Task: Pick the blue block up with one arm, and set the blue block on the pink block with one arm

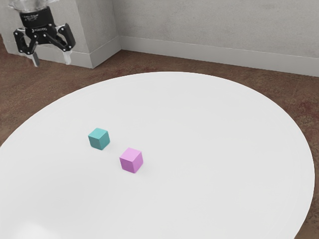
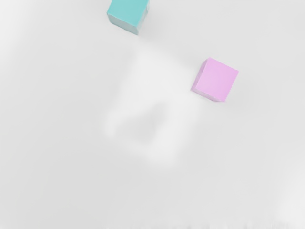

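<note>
In the exterior view the jaws hang high at the upper left, well above and well away from the white round tabletop (image 1: 214, 149). They stand spread wide with nothing between them, one pale fingertip (image 1: 67, 59) pointing down. The blue block (image 1: 99, 138), more teal than blue, sits on the tabletop toward the exterior view's left. The pink block (image 1: 131, 160) is near it on the exterior view's right and a little closer to the camera. The two are apart, with a strip of bare tabletop between them. The step in hand looks like the approach for the pick, and nothing has been grasped yet. To do it well, the hand should travel over the blue block first and only then descend, so the open jaws come straight down around it. In the wrist view the blue block (image 2: 127, 14) is cut off at the picture's edge, and the pink block (image 2: 215, 79) lies closer to the middle. A soft grey shadow (image 2: 143, 119) falls on the tabletop (image 2: 57, 171) beside both. By that reading the hand is not yet centred over its target and needs to shift toward the blue block. Both cubes sit turned at an angle in this view, so the wrist should probably rotate until the jaws face two opposite flat sides rather than the corners. It is best to choose the pair of sides that keeps either finger from coming down next to the pink block.
</note>
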Available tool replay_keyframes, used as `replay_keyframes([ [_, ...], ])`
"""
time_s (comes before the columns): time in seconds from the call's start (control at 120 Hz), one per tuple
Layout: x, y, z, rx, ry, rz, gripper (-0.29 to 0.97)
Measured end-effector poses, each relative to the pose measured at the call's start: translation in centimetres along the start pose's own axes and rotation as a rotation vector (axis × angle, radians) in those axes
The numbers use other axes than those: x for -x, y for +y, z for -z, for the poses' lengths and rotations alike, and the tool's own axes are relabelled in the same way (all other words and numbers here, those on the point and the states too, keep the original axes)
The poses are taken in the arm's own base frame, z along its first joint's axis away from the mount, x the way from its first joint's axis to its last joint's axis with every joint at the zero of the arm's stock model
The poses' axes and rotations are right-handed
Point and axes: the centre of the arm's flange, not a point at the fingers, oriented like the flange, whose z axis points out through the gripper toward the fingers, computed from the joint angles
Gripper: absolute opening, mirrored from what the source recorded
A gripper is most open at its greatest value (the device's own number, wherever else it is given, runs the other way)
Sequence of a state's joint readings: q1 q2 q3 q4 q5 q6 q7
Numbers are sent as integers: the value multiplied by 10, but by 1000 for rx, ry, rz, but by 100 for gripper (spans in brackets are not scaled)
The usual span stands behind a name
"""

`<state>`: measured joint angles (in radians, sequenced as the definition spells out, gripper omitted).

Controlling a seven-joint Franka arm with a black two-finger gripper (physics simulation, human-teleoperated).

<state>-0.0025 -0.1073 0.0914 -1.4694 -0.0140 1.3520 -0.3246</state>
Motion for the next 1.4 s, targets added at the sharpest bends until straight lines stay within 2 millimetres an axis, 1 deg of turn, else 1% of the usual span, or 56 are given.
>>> replay_keyframes([
  [0.033,17,35,-7,2,1,-89,68],
  [0.05,25,45,-11,4,3,-119,68],
  [0.067,29,50,-15,6,6,-137,68],
  [0.133,33,51,-18,20,34,-160,68],
  [0.208,22,55,-29,18,50,-171,68],
  [0.3,13,55,-34,9,82,-182,68],
  [0.383,7,57,-49,-6,68,-188,68],
  [0.433,3,55,-68,-15,50,-187,68],
  [0.5,-5,55,-98,-19,48,-190,68],
  [0.55,-11,56,-112,-19,59,-193,68],
  [0.6,-21,58,-137,-26,48,-194,68],
  [0.617,-23,57,-150,-30,35,-192,68],
  [0.642,-23,52,-176,-38,6,-186,68],
  [0.658,-24,47,-190,-42,-6,-180,68],
  [0.725,-32,30,-229,-51,-32,-152,68],
  [0.825,-55,11,-271,-64,-33,-139,68],
  [0.9,-65,-4,-302,-72,-22,-144,68],
  [0.95,-73,-9,-319,-76,-7,-158,68],
  [0.992,-80,-8,-323,-71,19,-175,68],
  [1.083,-88,3,-329,-49,62,-211,68],
  [1.158,-93,6,-345,-45,63,-233,68],
  [1.192,-96,5,-353,-46,61,-240,68],
  [1.233,-99,-2,-360,-45,61,-242,68],
  [1.308,-108,-12,-365,-46,72,-252,68],
  [1.4,-121,-14,-371,-51,94,-295,68],
])
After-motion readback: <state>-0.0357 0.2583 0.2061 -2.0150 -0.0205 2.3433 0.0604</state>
